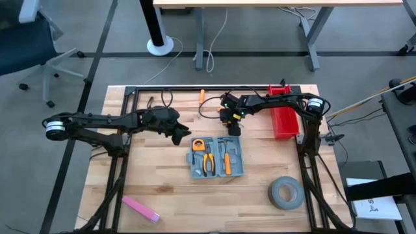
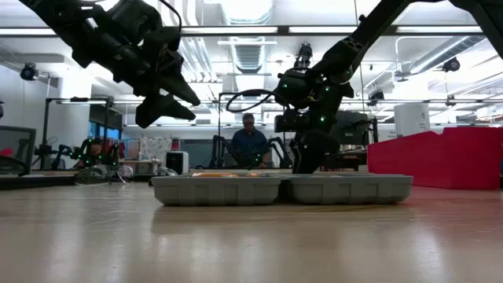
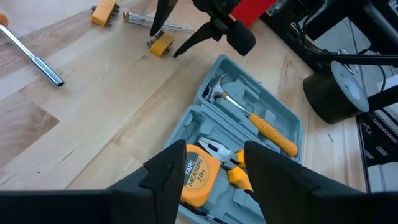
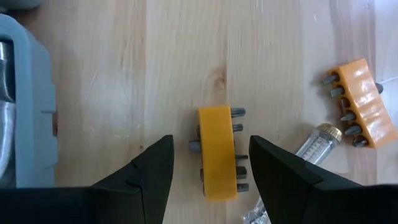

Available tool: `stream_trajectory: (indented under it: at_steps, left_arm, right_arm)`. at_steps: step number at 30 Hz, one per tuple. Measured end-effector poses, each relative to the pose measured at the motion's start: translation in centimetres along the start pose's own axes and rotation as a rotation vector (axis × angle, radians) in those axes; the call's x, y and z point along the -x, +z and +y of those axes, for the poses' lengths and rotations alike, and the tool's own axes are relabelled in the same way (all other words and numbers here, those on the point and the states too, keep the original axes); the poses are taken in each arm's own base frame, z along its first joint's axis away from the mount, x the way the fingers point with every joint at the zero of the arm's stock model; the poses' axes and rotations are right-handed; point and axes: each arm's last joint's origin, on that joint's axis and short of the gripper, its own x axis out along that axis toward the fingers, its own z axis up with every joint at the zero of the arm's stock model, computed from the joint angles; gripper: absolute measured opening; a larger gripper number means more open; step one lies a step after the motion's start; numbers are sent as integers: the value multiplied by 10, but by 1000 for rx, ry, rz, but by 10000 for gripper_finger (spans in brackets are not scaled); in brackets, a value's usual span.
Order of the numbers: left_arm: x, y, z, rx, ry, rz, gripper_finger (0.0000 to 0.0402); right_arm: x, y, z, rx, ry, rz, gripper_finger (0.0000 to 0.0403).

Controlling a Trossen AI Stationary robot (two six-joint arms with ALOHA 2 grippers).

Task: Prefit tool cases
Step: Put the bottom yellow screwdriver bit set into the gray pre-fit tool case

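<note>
The blue-grey tool case (image 1: 217, 156) lies open on the table (image 1: 162, 188), mid-way between the arms — tape measure (image 3: 198, 177), pliers and hammer (image 3: 252, 116) seated inside. The left gripper (image 1: 181, 133) hovers just beside the case's corner, fingers apart, empty. The right gripper (image 4: 210, 167) — fingers spread — straddles a yellow bit holder (image 4: 219, 152) behind the case.

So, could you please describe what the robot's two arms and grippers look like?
Both arms are dark, nearly black, built of slim jointed links with silver-grey collars at the shoulder ends. The left gripper and the right gripper each end in two dark, tapered, wedge-shaped fingers. Black cables loop beside the right arm's wrist, where small green lights glow.
</note>
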Motion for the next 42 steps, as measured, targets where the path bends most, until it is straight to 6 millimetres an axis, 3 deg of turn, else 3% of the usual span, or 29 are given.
stream_trajectory:
  at_steps: [15,20,42]
  left_arm:
    - [0,0,0,0,1,1,194]
    - [0,-2,-2,-6,-7,5,193]
    - [-1,-4,-5,-13,-16,14,188]
  right_arm:
    - [0,1,0,13,-4,-7,188]
    - [-11,-2,-1,9,11,9,183]
    - [-16,-1,-1,13,35,2,108]
